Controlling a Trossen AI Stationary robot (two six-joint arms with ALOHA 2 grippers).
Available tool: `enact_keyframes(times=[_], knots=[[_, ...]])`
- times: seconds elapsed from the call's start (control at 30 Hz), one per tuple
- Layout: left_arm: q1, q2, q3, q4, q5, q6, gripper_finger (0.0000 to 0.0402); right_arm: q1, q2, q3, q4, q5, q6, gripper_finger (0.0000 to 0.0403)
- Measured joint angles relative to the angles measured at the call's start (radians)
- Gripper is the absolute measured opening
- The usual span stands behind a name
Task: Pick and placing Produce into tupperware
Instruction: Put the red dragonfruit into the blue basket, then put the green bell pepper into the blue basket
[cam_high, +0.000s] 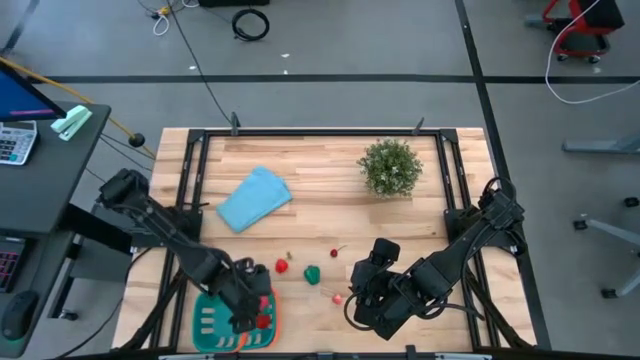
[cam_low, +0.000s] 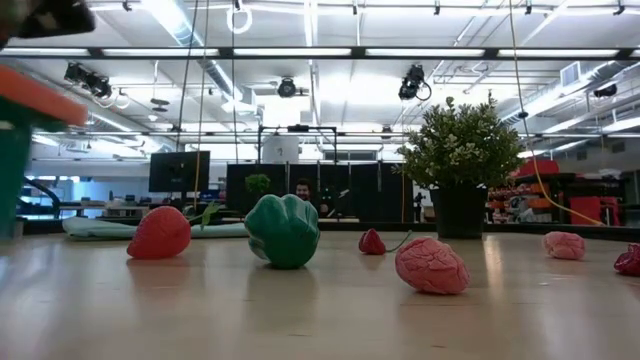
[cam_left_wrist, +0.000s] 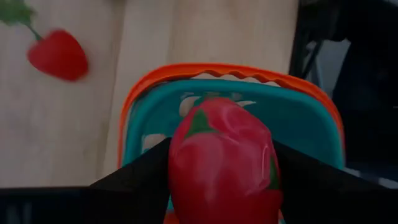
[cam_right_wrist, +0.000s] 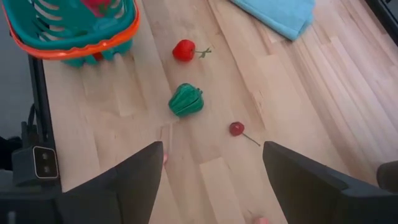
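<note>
The teal tupperware with the orange rim (cam_high: 212, 322) stands at the table's near left edge, also seen in the left wrist view (cam_left_wrist: 298, 115) and the right wrist view (cam_right_wrist: 74, 34). My left gripper (cam_high: 250, 305) (cam_left_wrist: 221, 165) hangs over it, shut on a red fruit with green flecks (cam_left_wrist: 224, 155). On the table lie a red strawberry (cam_high: 282, 266) (cam_right_wrist: 184, 50), a green pepper (cam_high: 313, 272) (cam_right_wrist: 186, 99), a cherry (cam_high: 335, 252) (cam_right_wrist: 236, 129) and a pink piece (cam_high: 338, 297) (cam_low: 431, 265). My right gripper (cam_high: 355, 292) (cam_right_wrist: 214, 158) is open, hovering just right of them. My left gripper pinches the red fruit (cam_left_wrist: 205, 186) between its two fingers (cam_left_wrist: 146, 174), one on each side of its body. The fingers come from above, pointing down. The fruit is lifted clear and hangs over the tupperware's inside, near its rim (cam_left_wrist: 217, 68).
A bushy potted plant (cam_high: 390, 166) (cam_low: 462, 160) stands at the far right. A light blue folded cloth (cam_high: 254, 198) (cam_right_wrist: 273, 15) lies at the far left middle. Another pink piece (cam_low: 565, 244) and a red one (cam_low: 628, 260) lie to the right. Bare wood spans the table's middle.
</note>
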Motion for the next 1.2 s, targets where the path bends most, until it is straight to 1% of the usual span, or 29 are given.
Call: enact_keyframes(times=[0.17, 0.27, 0.53, 0.7, 0.8, 0.87, 1.03, 1.2], knots=[[-0.016, 0.060, 0.000, 0.036, 0.007, -0.013, 0.0220, 0.000, 0.000, 0.000, 0.002, 0.000, 0.012, 0.0286], [-0.016, 0.076, 0.000, 0.072, 0.025, -0.013, 0.0219, 0.000, 0.000, 0.000, 0.002, 0.000, 0.029, 0.0286], [-0.014, 0.078, 0.000, 0.081, 0.026, 0.048, 0.0275, 0.000, 0.000, 0.000, 0.003, 0.000, 0.032, 0.0286], [0.003, 0.078, 0.000, 0.094, 0.026, 0.046, 0.0284, 0.000, 0.000, 0.000, 0.002, 0.000, 0.033, 0.0286], [0.023, 0.078, 0.000, 0.146, 0.027, 0.032, 0.0284, 0.000, 0.000, 0.000, 0.002, 0.000, 0.033, 0.0286], [0.042, 0.072, 0.000, 0.174, 0.042, 0.033, 0.0285, 0.000, 0.000, 0.000, 0.002, 0.000, 0.033, 0.0286], [0.119, 0.028, 0.000, 0.199, 0.163, -0.011, 0.0286, 0.006, 0.000, 0.000, 0.003, 0.000, 0.036, 0.0286], [0.172, -0.017, 0.000, 0.202, 0.180, -0.024, 0.0286, 0.014, -0.002, -0.056, 0.078, -0.011, 0.036, 0.0286]])
